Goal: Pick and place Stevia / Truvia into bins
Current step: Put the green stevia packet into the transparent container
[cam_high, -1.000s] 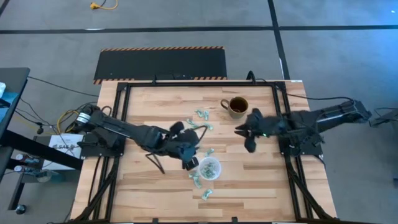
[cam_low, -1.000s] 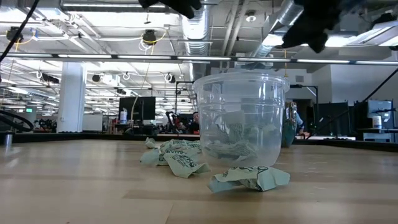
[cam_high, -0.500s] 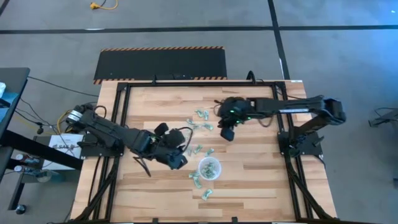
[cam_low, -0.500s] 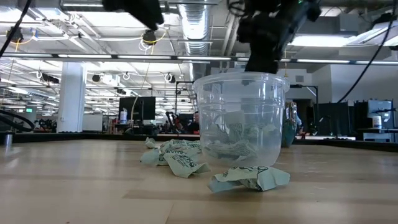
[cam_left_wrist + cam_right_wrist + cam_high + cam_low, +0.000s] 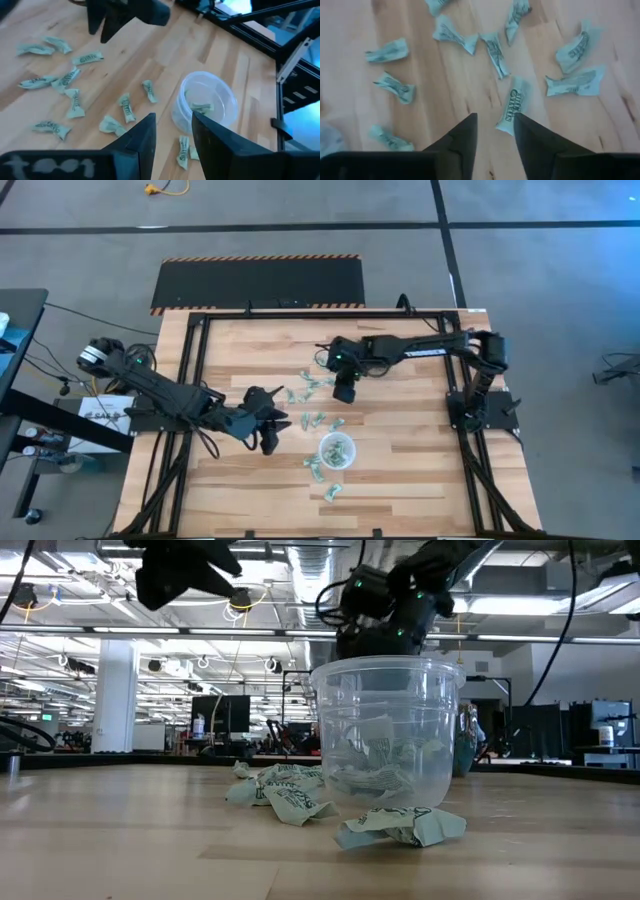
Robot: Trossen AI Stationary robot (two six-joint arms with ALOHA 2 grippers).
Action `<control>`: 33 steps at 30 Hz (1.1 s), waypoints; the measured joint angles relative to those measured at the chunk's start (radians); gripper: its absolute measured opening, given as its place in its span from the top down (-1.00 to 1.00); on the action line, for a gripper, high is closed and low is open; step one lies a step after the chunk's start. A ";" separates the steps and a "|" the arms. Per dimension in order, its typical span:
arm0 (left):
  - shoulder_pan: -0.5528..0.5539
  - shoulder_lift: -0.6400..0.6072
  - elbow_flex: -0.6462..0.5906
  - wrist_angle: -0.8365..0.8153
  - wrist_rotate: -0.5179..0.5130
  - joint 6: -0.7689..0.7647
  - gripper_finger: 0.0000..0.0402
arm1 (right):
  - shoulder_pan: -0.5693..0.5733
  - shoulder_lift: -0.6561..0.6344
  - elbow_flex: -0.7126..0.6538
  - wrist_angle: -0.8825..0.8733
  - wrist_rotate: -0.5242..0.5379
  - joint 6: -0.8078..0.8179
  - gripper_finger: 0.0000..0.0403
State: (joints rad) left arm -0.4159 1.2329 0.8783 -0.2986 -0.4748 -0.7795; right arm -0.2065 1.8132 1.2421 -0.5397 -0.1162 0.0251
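Pale green paper sachets [image 5: 510, 113] lie scattered on the wooden tabletop [image 5: 470, 160], one just ahead of the right gripper's [image 5: 495, 131] slightly spread, empty fingers. It should be pinched across its middle. The left gripper [image 5: 172, 131], fingers also slightly spread, waits beside the round clear plastic cup [image 5: 205, 103].

Industrial lab hall, exposed ceiling ducts [image 5: 318, 580], strip lights, monitors [image 5: 222, 712], taped concrete floor [image 5: 90, 250]

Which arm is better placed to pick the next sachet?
Right. The right gripper hangs open over the loose sachets, with one sachet just ahead of its fingertips. The left gripper sits off to the cup's left, open and empty, farther from that cluster.
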 joint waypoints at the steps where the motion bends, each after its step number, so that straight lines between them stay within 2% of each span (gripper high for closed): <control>1: 0.002 -0.001 -0.018 0.030 0.005 0.009 0.44 | -0.002 0.018 0.007 0.000 0.000 0.000 0.31; 9: 0.016 0.013 -0.064 0.067 0.078 0.047 0.43 | -0.008 0.133 0.031 0.000 0.016 0.068 -0.09; 16: 0.048 0.012 -0.064 0.064 0.081 0.140 0.43 | -0.004 0.181 0.032 -0.003 0.109 0.135 -0.13; 23: 0.093 0.012 -0.064 0.062 0.100 0.176 0.43 | 0.007 0.186 0.033 0.003 0.133 0.152 0.10; 33: 0.127 0.012 -0.063 0.064 0.095 0.196 0.43 | 0.022 0.184 0.032 0.013 0.148 0.151 0.79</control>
State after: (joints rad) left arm -0.2887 1.2453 0.8150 -0.2348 -0.3799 -0.5835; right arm -0.1848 1.9968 1.2743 -0.5267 0.0318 0.1761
